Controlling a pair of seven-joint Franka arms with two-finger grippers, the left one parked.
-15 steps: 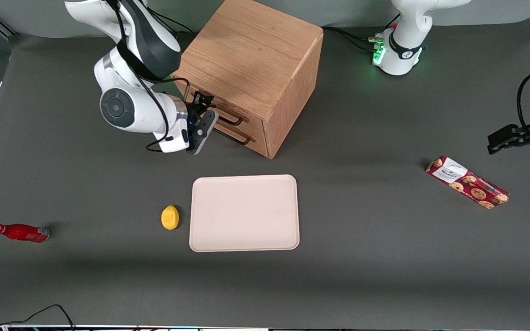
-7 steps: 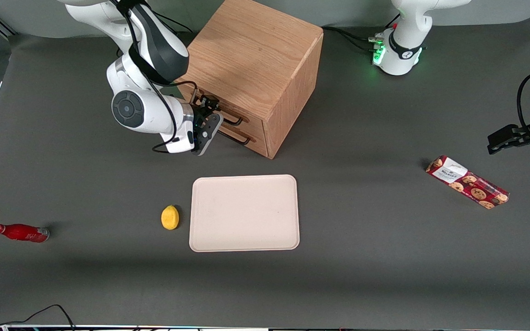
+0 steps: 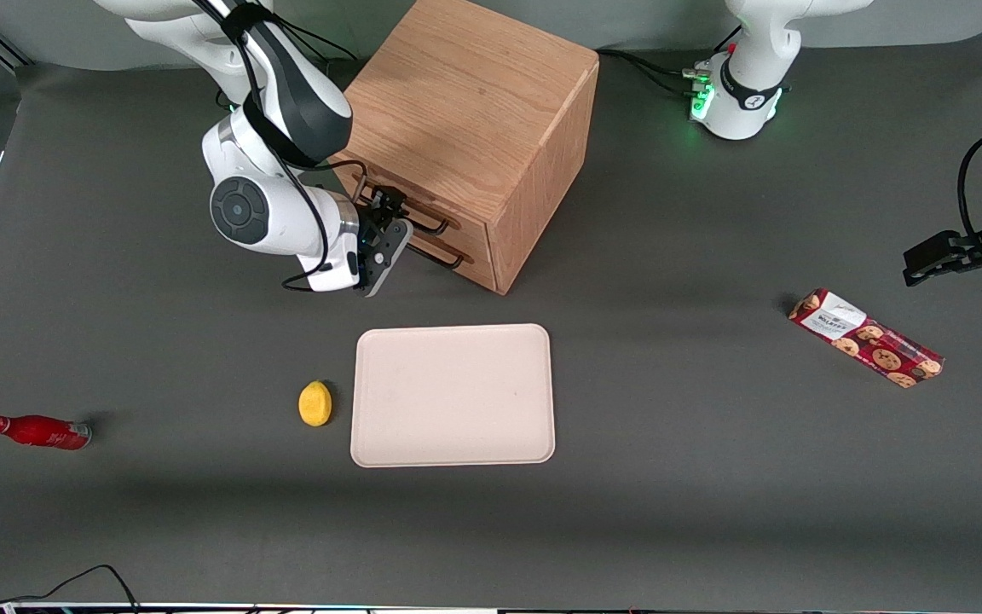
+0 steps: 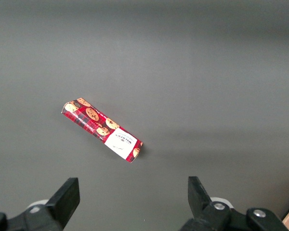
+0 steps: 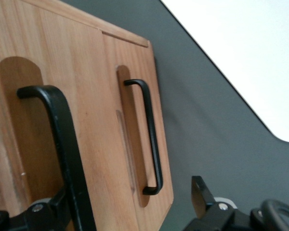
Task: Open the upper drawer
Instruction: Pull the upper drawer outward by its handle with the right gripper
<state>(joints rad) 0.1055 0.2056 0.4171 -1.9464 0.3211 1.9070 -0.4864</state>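
Dark grey matting covers the worktop (image 3: 670, 512). Toward the working arm's end lies a red bottle (image 3: 35, 431) on its side. The right arm's gripper (image 3: 389, 223) is in front of the oak box cabinet (image 3: 465, 111), level with the upper drawer (image 3: 433, 211). That drawer sits flush in the cabinet face, closed. In the wrist view the fingers (image 5: 200, 190) are spread wide, and the upper drawer's thin black wire handle (image 5: 62, 134) runs between them, close beside one finger; I cannot tell whether it touches. The lower drawer (image 5: 135, 120), with its own black handle (image 5: 151, 134), is also closed. Nearer the front camera than the cabinet lie a yellow lemon (image 3: 314, 403) and, just beside it, a flat cream rectangular tray (image 3: 453, 395). A red biscuit packet (image 3: 866, 338) lies toward the parked arm's end.
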